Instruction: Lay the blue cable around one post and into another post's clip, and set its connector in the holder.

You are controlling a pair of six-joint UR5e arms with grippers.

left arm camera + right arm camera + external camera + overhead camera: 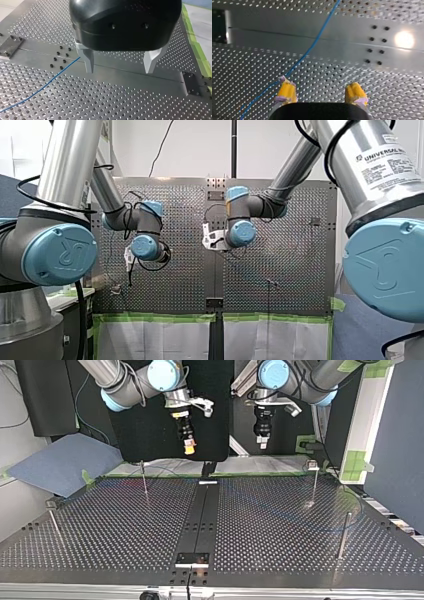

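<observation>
The thin blue cable (42, 87) lies flat on the perforated table, running from beside my left gripper's metal fingers (88, 58) off toward the table's edge. My left gripper (120, 68) hangs open above the centre strip with nothing between its fingers. In the right wrist view the blue cable (312, 47) crosses the centre strip and passes just outside one yellow pad (287, 90). My right gripper (320, 93) is open and holds nothing. Seen in the top view, both grippers hang high above the table's far edge: left (262, 440), right (189, 449). The connector does not show.
Thin upright posts stand on the table in the top view: one (144, 479) far left, one (54, 522) near left, one with a clip (313, 482) far right, one (343, 536) near right. A small black plate (192, 559) sits on the centre strip near the front edge.
</observation>
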